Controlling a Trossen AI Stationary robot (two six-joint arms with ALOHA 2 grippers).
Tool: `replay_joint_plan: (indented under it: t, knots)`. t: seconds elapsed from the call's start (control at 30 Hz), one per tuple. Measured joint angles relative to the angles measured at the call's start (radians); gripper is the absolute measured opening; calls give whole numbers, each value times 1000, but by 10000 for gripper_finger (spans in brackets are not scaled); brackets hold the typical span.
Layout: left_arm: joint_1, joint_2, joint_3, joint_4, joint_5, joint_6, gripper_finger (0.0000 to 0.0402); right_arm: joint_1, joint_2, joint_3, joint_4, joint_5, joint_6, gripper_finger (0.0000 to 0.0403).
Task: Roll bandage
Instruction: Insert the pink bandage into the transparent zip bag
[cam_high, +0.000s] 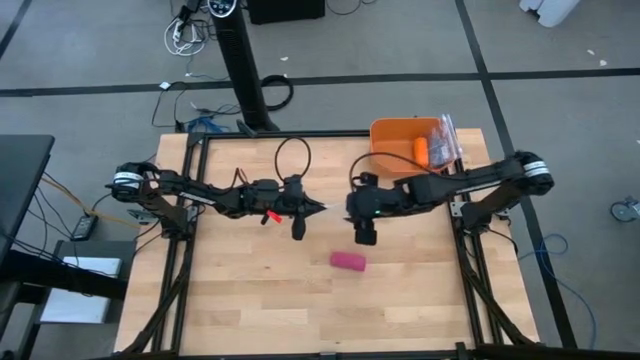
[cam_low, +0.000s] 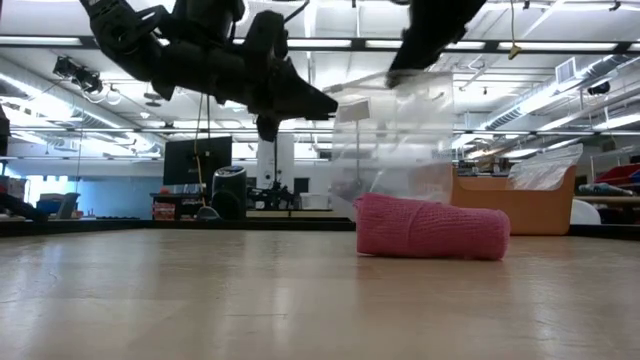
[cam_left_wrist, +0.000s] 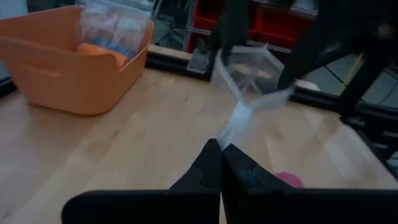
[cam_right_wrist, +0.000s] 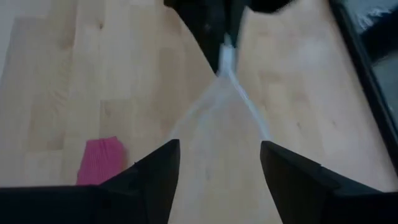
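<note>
The bandage (cam_high: 348, 261) is a small pink roll lying on its side on the wooden table, also seen in the low view (cam_low: 432, 232). Above it, a clear plastic bag (cam_low: 400, 130) hangs between my two grippers. My left gripper (cam_left_wrist: 221, 149) is shut on one bunched end of the bag. My right gripper (cam_right_wrist: 217, 155) is open, and the bag's wide end (cam_right_wrist: 217, 118) reaches in between its fingers. In the high view the bandage lies nearer the table's front edge than both grippers (cam_high: 322, 209) (cam_high: 365, 236). My left gripper pinches a bunched, twisted end of the clear bag (cam_left_wrist: 229, 132) between its two shut fingertips. The fingers come nearly level from the table's left. From there the bag fans out toward my right gripper, off the table. My right gripper: I cannot tell whether its open fingers touch the bag.
An orange bin (cam_high: 392, 132) stands at the table's far right corner, holding a small orange roll (cam_high: 422, 150) and crinkly plastic bags (cam_high: 446, 138). Black frame rails (cam_high: 190, 250) run along the table's left and right sides. Bare wood lies around the bandage.
</note>
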Motion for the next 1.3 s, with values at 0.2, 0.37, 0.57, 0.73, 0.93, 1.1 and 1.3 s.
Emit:
replay_joint_plan:
  t: [0.2, 0.37, 0.57, 0.73, 0.93, 1.1, 1.3]
  knots:
    - [8, 0, -68, 107, -33, -2, 0, 43, -139, -91, -5, 72, 106, 232]
    - [34, 0, -138, 264, -28, -48, 0, 107, -256, -249, 162, 146, 216, 233]
    - [48, 0, -170, 328, -13, -100, 0, 209, -277, -413, 408, 281, 224, 227]
    - [48, 0, -170, 330, -10, -104, 0, 231, -248, -462, 510, 392, 219, 212]
    - [48, 0, -169, 344, -10, -107, 0, 218, -217, -466, 555, 470, 192, 143]
    - [46, 0, -168, 353, 13, -117, 0, 192, -202, -466, 590, 441, 136, 20]
    - [18, 0, -158, 340, 35, -129, 0, 119, -173, -466, 698, 304, 69, 4]
